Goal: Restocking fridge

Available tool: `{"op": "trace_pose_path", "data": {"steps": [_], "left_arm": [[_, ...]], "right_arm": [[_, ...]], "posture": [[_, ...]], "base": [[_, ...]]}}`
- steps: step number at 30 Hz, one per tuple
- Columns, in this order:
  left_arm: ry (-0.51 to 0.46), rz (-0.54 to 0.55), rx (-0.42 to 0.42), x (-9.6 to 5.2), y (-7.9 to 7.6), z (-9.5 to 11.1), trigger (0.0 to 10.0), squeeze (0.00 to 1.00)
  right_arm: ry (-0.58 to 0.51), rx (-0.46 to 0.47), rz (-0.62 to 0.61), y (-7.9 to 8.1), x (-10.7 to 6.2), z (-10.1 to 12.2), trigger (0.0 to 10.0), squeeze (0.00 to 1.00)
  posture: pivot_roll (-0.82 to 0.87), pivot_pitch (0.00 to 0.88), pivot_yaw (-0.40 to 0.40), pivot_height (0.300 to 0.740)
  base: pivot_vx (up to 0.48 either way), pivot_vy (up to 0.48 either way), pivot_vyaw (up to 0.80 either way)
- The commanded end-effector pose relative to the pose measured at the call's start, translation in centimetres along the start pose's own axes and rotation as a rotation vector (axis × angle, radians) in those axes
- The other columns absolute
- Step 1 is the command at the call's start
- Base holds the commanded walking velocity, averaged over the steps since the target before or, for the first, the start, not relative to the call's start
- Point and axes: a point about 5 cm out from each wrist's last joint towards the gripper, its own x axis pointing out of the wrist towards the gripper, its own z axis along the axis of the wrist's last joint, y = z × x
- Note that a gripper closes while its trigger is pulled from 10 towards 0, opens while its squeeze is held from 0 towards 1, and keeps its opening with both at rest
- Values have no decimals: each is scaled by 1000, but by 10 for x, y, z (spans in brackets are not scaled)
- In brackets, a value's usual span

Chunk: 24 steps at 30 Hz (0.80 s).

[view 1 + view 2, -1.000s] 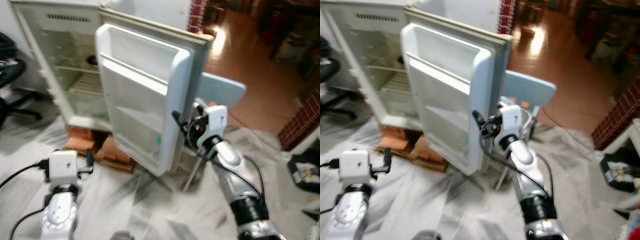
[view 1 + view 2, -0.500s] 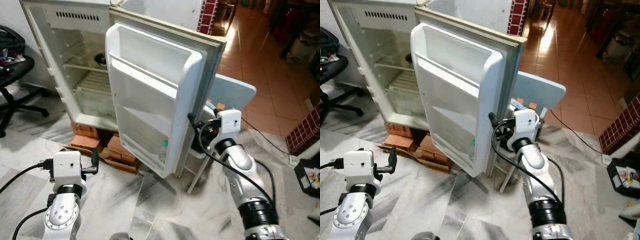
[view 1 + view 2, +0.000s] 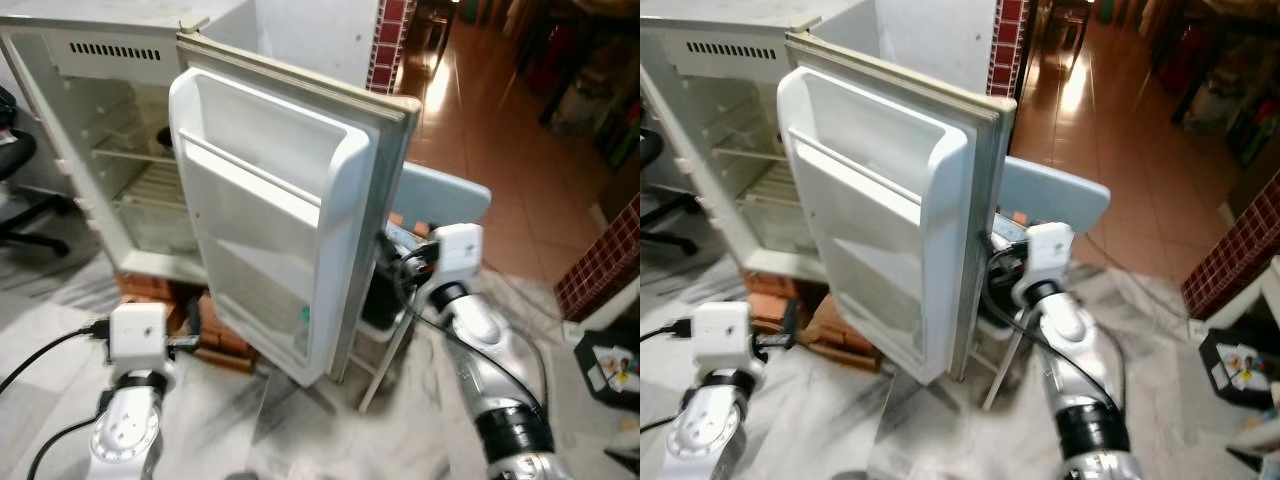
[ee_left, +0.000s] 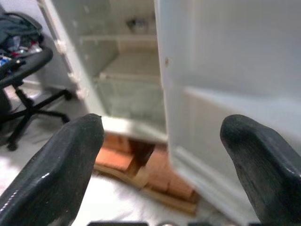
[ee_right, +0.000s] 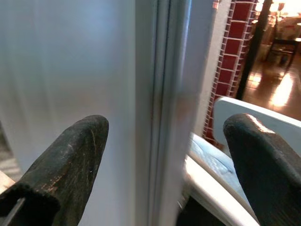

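Note:
The white fridge [image 3: 110, 170] stands open, its door [image 3: 270, 230] swung out toward me with bare shelves. A small green-capped bottle [image 3: 305, 318] sits in the door's bottom shelf, and a dark bowl [image 4: 136, 22] rests on an upper rack inside. My right gripper [image 3: 388, 250] is at the door's outer edge, open, with the edge [image 5: 164, 94] between its fingers [image 5: 70, 155]. My left gripper [image 3: 190, 325] is low at the left, open and holding nothing, facing the fridge's lower compartment.
A pale blue chair [image 3: 445, 195] stands right behind the door, close to my right arm. Bricks and wood [image 3: 215, 335] prop up the fridge. A black office chair [image 4: 26, 70] is at the far left. A brick pillar [image 3: 600, 265] and a black box [image 3: 610, 365] are at the right.
The whole view has shifted with the camera. My right gripper has moved right at the door's outer edge, its fingers now just beside it. The left gripper stays low and open.

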Motion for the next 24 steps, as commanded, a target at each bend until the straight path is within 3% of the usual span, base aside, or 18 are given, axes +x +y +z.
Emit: {"op": "trace_pose_path", "data": {"steps": [1, 7, 10, 15, 24], "left_arm": [[63, -15, 27, -4, -5, -11, 10000, 0], [127, -35, 36, -16, -2, -25, 10000, 0], [134, -77, 71, -19, -5, -27, 10000, 0], [175, -97, 57, -21, -6, -31, 10000, 0], [248, -147, 69, -33, -9, -47, 10000, 0]], "right_arm": [[9, -20, -43, -15, -7, -2, 10000, 0], [20, -11, -50, -16, -2, -4, 10000, 0], [36, 1, -51, -15, 5, -6, 10000, 0], [34, 24, -21, -10, 20, -2, 10000, 0], [2, 153, 52, 7, 51, 18, 10000, 0]], "posture": [[93, 0, -48, 740], [104, 0, -46, 740], [115, 0, -48, 740], [124, 0, -51, 740], [143, 0, -53, 740]], "base": [[0, 0, 0], [0, 0, 0], [0, 0, 0], [0, 0, 0], [0, 0, 0]]}}
